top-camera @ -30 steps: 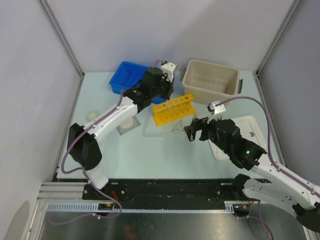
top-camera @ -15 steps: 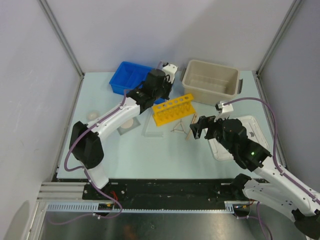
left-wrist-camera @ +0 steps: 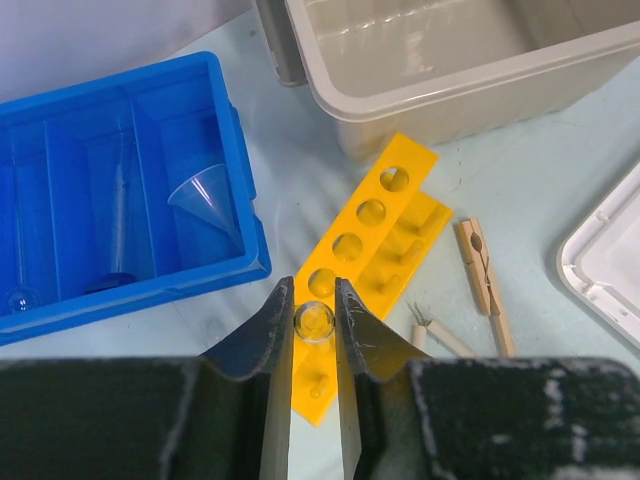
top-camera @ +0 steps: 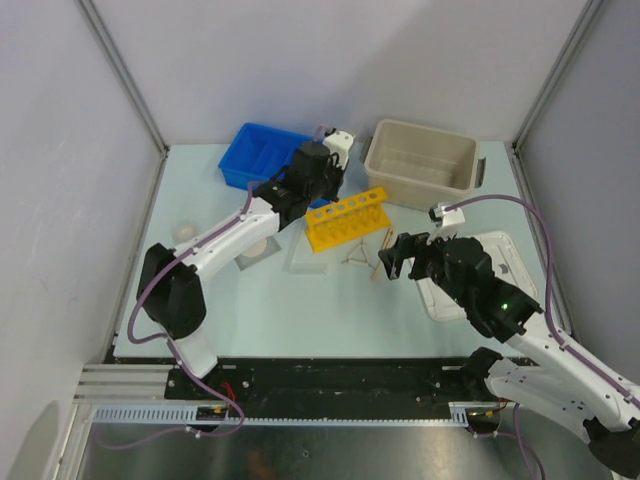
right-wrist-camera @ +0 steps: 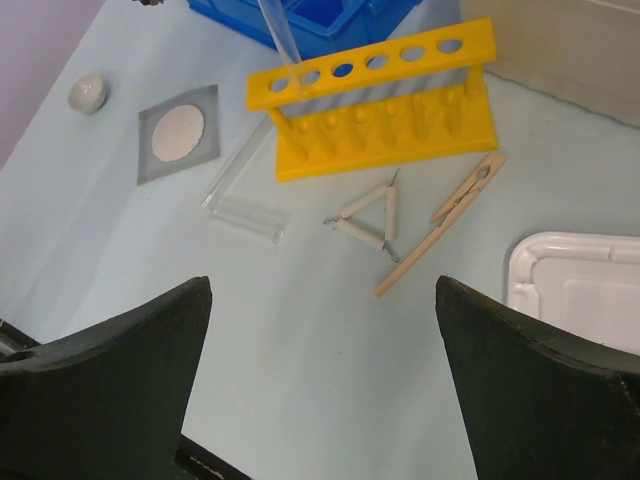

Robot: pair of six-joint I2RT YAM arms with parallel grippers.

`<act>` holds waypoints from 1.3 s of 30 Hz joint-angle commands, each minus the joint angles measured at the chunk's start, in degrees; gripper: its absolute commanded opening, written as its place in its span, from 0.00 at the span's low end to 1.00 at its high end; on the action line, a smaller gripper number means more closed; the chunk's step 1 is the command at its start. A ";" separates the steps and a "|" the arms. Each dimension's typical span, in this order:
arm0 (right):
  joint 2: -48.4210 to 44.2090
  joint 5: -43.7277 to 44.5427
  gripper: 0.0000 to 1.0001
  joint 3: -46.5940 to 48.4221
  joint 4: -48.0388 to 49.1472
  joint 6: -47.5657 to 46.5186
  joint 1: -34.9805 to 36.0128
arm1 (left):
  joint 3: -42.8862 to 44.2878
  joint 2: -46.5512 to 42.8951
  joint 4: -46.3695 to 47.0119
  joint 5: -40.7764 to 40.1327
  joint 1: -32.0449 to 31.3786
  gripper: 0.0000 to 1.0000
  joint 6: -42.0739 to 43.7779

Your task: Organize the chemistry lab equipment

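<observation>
Step in hand: judged to be the seating of a clear test tube (left-wrist-camera: 314,322) in the yellow rack (left-wrist-camera: 375,250); its lower end is seen near the rack's second hole from the left end, and how deep it sits cannot be told.
Left gripper (left-wrist-camera: 314,300): closed to a narrow gap, with the tube pinched upright between the fingers.
Right gripper (right-wrist-camera: 322,300): spread fully, nothing held, hung above the tabletop near the wooden clamp (right-wrist-camera: 445,225) and wire triangle (right-wrist-camera: 368,222).
Rack position: mid-tabletop towards the far edge, between the blue bin (left-wrist-camera: 120,85) and the beige tub (top-camera: 420,165).
Already sorted: a clear funnel (left-wrist-camera: 205,195) lies in the bin.
Left loose: the clamp, the triangle and the gauze square (right-wrist-camera: 180,133).
Next move: the tube would need lowering straight through the hole until it is borne by the rack, and releasing only then; a tilt could bind glass against the rim.
</observation>
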 commanded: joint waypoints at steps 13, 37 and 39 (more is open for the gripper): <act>-0.80 -0.83 0.99 -1.02 0.54 1.21 -0.21 | -3.59 -4.71 0.79 1.92 -0.43 0.18 -2.77; -1.08 -1.29 0.99 -1.31 1.24 1.15 -0.22 | -2.60 -6.28 1.55 1.87 -0.56 0.20 -3.25; -0.92 -1.35 0.99 -1.30 1.33 1.19 -0.21 | -2.69 -6.37 1.55 1.80 -0.54 0.20 -3.18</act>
